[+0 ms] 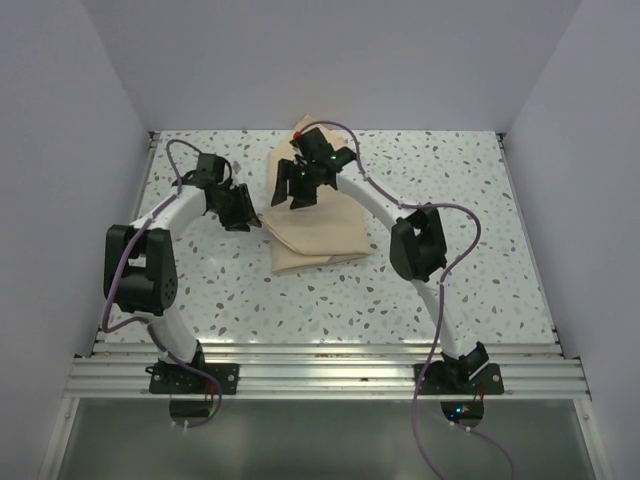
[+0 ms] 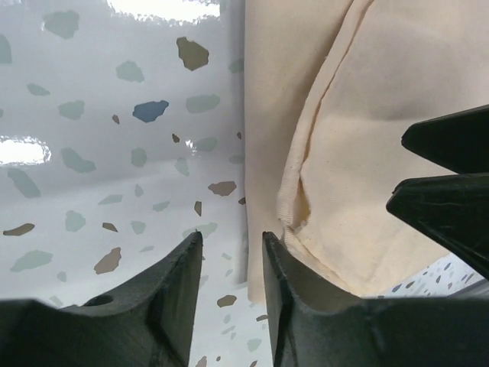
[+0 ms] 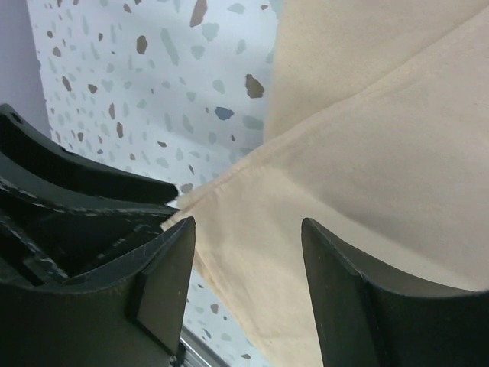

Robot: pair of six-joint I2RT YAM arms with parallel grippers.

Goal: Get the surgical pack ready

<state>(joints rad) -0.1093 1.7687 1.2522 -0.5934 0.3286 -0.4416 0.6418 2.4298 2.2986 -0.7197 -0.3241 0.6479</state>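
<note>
Table [image 1: 450, 200] carries the surgical pack [image 1: 325, 235], folded, mid-table toward the far side, with its long axis running near to far. Your right gripper [image 1: 295, 195] hovers over the pack's far-left part, jaws apart and empty. Your left gripper [image 1: 238, 214] is narrowly parted, holds nothing, and sits just off the left edge.

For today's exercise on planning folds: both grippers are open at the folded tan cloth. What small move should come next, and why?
Probably nudge the left gripper sideways onto the hemmed edge of the cloth and close. Its jaws stand open over bare table right beside that edge, and the right gripper hangs open above the cloth, holding nothing.
</note>
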